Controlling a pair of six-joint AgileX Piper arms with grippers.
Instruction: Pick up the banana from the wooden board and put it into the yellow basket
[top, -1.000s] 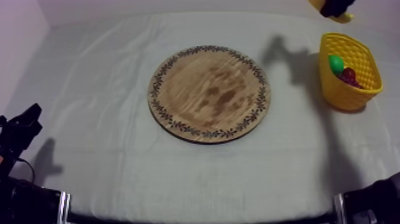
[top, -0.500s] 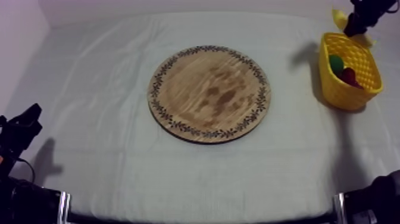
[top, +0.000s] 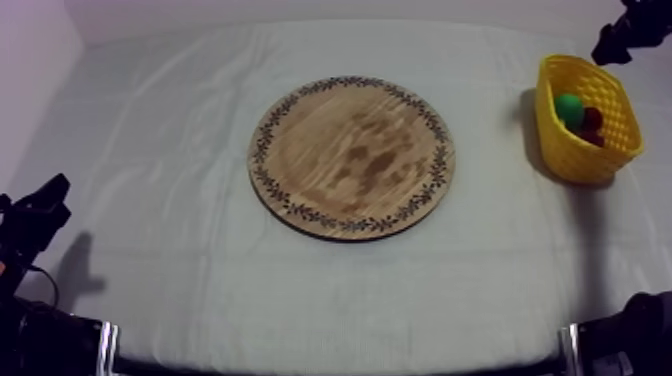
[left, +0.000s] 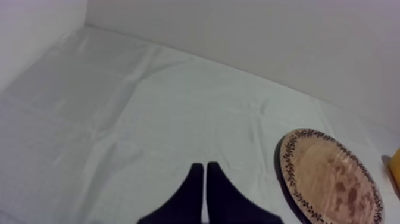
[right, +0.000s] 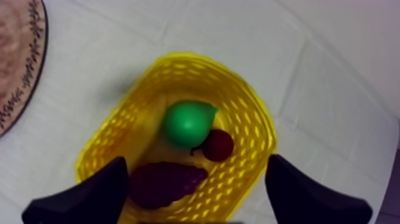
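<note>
The round wooden board (top: 350, 155) lies bare in the middle of the table. At the far right stands the yellow basket (top: 580, 165), holding a green pear (top: 568, 107) and a small red fruit (top: 592, 118). My right gripper (top: 612, 42) hangs just beyond the basket's far rim. Seen from the right wrist, the right gripper (right: 196, 162) is open over the basket (right: 178, 59), its fingers wide apart with nothing between them. Below them lie the pear (right: 187, 122), the red fruit (right: 218, 145) and dark grapes (right: 163, 183). My left gripper (left: 205, 170) is shut, low at the left.
The left gripper (top: 45, 200) rests near the table's front left edge, far from the board (left: 330, 179). Open cloth lies between the board and the basket. The board's rim (right: 18, 53) lies off to the side of the basket.
My right gripper came down beside the basket's far rim carrying the banana, then spread its fingers; now it holds nothing. The pear has shifted in the basket. The left arm has stayed still.
</note>
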